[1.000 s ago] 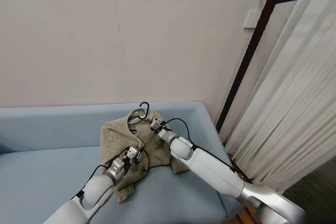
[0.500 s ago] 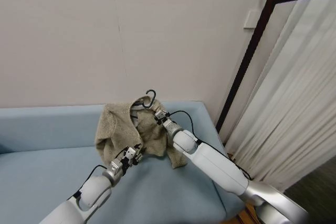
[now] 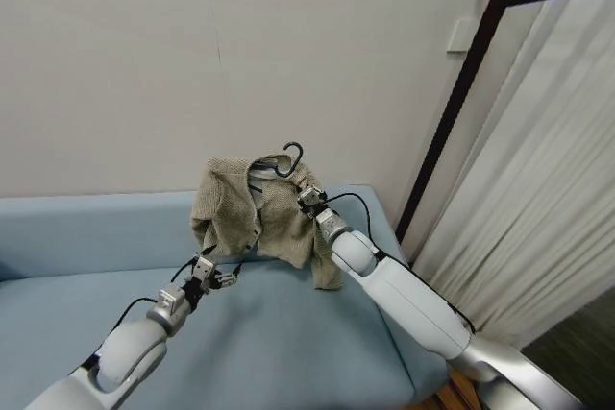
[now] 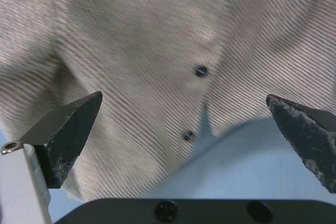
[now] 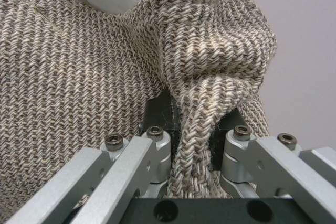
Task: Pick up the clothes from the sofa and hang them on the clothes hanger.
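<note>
Light blue cloth covers the sofa (image 3: 58, 237), which runs along the lower left of the head view under a pale wall (image 3: 115, 64). From the lower left corner the left arm reaches over the seat, and the left gripper (image 3: 209, 274) is just below the lower hem of the cardigan (image 3: 252, 213). In the left wrist view its two dark fingers (image 4: 68, 129) stand wide apart with nothing between them. Beyond them is the ribbed front of the cardigan with small dark buttons (image 4: 200, 70), and a piece of the blue sofa shows under the hem. I cannot tell if the fingers touch the knit. The beige cardigan hangs in the air in front of the wall, above the sofa, with its hem well below the top of the backrest. It sits on a hanger (image 3: 288, 160) whose dark hook stands up from the collar. At the right shoulder of the cardigan is the right gripper (image 3: 309, 201), on the right arm that comes up from the lower right. In the right wrist view its metal fingers (image 5: 136, 161) are closed tight on a thick fold of the knit, with the curve of the hanger just above. Further right a dark rack (image 3: 452, 108) rises, well apart from the cardigan, and beside it hangs a white curtain (image 3: 548, 199)
</note>
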Tool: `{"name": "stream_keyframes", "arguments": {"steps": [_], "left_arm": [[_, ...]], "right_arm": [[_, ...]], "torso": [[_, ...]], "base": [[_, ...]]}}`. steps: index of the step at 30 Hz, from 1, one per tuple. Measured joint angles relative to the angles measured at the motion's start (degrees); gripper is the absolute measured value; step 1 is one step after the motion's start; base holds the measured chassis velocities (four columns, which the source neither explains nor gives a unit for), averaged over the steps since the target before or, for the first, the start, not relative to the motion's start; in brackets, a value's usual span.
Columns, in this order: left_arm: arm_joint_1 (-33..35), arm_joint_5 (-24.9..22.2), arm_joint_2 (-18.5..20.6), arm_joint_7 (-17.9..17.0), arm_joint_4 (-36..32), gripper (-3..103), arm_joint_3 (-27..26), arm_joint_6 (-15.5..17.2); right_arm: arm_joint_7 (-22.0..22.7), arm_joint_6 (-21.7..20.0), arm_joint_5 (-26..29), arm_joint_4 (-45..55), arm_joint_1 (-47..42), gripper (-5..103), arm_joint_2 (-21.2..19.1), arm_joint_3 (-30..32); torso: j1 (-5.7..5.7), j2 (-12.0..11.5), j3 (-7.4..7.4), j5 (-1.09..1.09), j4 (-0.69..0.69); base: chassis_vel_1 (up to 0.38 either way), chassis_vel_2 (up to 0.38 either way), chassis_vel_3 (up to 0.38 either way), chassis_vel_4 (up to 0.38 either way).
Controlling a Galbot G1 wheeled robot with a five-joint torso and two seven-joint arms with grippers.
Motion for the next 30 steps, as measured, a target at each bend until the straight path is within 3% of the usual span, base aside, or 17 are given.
{"name": "stream_keyframes", "arguments": {"steps": [2, 6, 11, 13, 17, 18, 21, 23, 26, 28, 30], "left_arm": [[-0.24, -1.44, 0.50, -0.41, -0.71, 100, -0.46, 0.08], [-1.42, -10.28, 3.57, -0.63, -5.25, 100, -2.98, 0.80], [-4.11, -20.36, 6.97, 3.14, -6.48, 100, -6.98, 0.87], [-4.94, -21.65, 7.53, 4.13, -6.16, 100, -7.47, 0.82], [-12.72, -28.02, 10.67, 9.79, -2.49, 100, -7.69, 0.88], [-12.72, -28.02, 10.67, 9.79, -2.49, 100, -7.69, 0.88], [-19.89, -32.83, 13.15, 14.61, 2.16, 100, -6.34, 1.81], [-21.25, -34.09, 13.65, 15.37, 3.15, 100, -6.12, 2.06], [-26.78, -40.45, 16.56, 18.77, 6.87, 100, -5.65, 3.74], [-27.94, -41.39, 17.55, 20.48, 7.87, 100, -5.41, 4.24], [-29.56, -42.67, 19.72, 25.22, 9.67, 100, -5.10, 5.71]], "right_arm": [[-0.61, 0.22, -0.56, 0.45, 0.01, 11, -0.85, 0.22], [-4.68, 2.77, -3.63, 0.94, 1.13, 11, -6.31, 0.52], [-7.34, 6.82, -7.40, 0.19, 2.26, 11, -11.32, 1.16], [-7.41, 7.13, -7.55, 0.19, 2.43, 11, -11.71, 1.19], [-7.44, 9.23, -8.21, 0.47, 2.69, 11, -12.88, 1.56], [-7.44, 9.23, -8.21, 0.47, 2.69, 11, -12.88, 1.56], [-7.45, 11.76, -8.83, 1.09, 2.33, 11, -13.81, 1.75], [-7.51, 12.38, -8.95, 1.14, 2.32, 11, -13.98, 1.74], [-8.18, 14.31, -9.36, 1.15, 2.52, 11, -14.00, 0.96], [-8.28, 14.69, -9.52, 1.15, 2.61, 11, -13.90, 0.73], [-8.33, 15.27, -9.79, 1.00, 3.37, 11, -13.23, -0.12]], "torso": [[0.00, 0.00, 0.00, 0.00, 0.02], [0.00, 0.00, 0.00, 0.01, 0.04], [0.00, 0.00, 0.00, 0.02, -0.03], [0.00, 0.00, 0.00, 0.02, -0.02], [0.00, 0.00, 0.00, 0.00, 0.03], [0.00, 0.00, 0.00, 0.00, 0.03], [0.00, 0.00, 0.00, 0.00, 0.00], [0.00, 0.00, 0.00, 0.00, -0.01], [0.00, 0.00, 0.00, 0.00, 0.01], [0.00, 0.00, 0.00, 0.00, 0.01], [0.00, 0.00, 0.00, 0.00, 0.00]], "base": [[0.000, 0.000, 0.000, 0.000], [0.000, 0.000, 0.000, 0.000], [0.000, 0.000, 0.000, 0.000], [0.000, 0.000, 0.000, 0.000], [0.000, 0.000, 0.000, 0.000], [0.000, 0.000, 0.000, 0.000], [0.000, 0.000, 0.000, 0.000], [0.000, 0.000, 0.000, 0.000], [0.000, 0.000, 0.000, 0.000], [0.000, 0.000, 0.000, 0.000], [0.000, 0.000, 0.000, 0.000]]}}
